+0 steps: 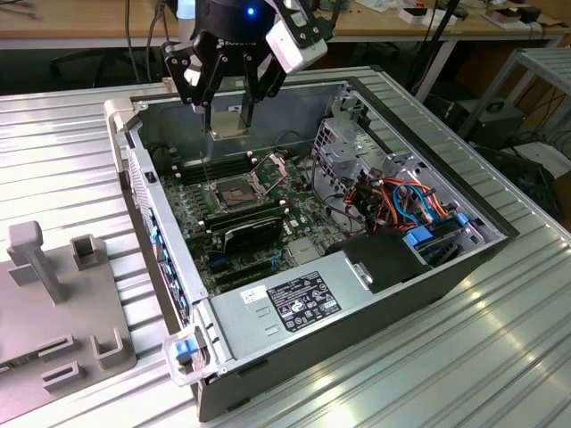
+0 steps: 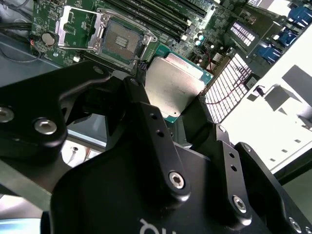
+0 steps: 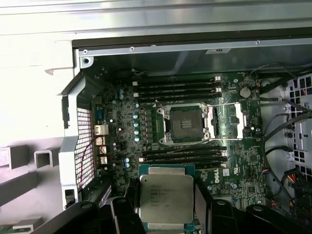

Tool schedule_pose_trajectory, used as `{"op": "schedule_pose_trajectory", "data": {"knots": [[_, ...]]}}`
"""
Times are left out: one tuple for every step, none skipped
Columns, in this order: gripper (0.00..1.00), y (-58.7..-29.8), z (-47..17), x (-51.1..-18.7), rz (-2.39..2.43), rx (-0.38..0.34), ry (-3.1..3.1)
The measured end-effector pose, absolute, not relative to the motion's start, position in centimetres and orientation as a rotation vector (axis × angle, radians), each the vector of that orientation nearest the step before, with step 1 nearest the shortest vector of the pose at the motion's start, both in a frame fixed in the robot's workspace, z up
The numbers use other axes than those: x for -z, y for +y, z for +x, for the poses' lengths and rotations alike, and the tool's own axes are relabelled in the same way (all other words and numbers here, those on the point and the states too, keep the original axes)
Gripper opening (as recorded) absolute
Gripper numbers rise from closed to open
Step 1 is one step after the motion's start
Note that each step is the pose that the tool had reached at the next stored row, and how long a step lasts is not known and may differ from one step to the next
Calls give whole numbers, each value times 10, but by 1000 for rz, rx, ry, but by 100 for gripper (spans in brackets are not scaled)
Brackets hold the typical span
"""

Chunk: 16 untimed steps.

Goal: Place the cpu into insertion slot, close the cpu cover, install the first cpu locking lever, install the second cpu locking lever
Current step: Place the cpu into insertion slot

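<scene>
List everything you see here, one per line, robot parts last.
table: one, ribbed silver, under everything
computer case: one, grey, on the table
motherboard: one, green, inside the computer case
insertion slot: one, dark, uncovered, on the motherboard
cpu cover: one, grey metal, swung open beside the insertion slot
memory slots: several, black, flanking the insertion slot
cables: bundle, orange and blue, inside the computer case
fixture: one, grey, exterior view's left
cpu: one, silver-grey, held above the motherboard
gripper: one, black, fingers shut on the cpu
</scene>
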<state>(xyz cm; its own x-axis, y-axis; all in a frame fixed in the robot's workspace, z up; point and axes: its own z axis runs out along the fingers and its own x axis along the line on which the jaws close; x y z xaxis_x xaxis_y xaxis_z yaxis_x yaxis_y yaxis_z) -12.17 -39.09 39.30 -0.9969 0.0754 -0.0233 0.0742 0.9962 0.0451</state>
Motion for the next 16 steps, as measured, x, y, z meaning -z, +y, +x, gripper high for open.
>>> {"op": "schedule_pose_trajectory", "data": {"knots": [[55,-390,-122,-393,117,-69,3114],[55,-390,-122,-393,117,-69,3114],[55,-390,-122,-393,117,-69,3114],[55,-389,-122,-393,117,-69,3114],[55,-388,-122,-393,117,-69,3114],[55,-387,-122,-393,117,-69,3114],[55,-387,-122,-393,117,-69,3114],[55,-386,-122,-393,117,-69,3114],[55,-386,-122,-393,117,-69,3114],[55,-385,-122,-393,117,-69,3114],[55,-385,-122,-393,116,-69,3114],[55,-384,-122,-393,117,-69,3114],[55,-384,-122,-393,116,-69,3114],[55,-384,-122,-393,116,-69,3114],[55,-384,-122,-393,116,-69,3114],[55,-384,-122,-393,117,-69,3114]]}}
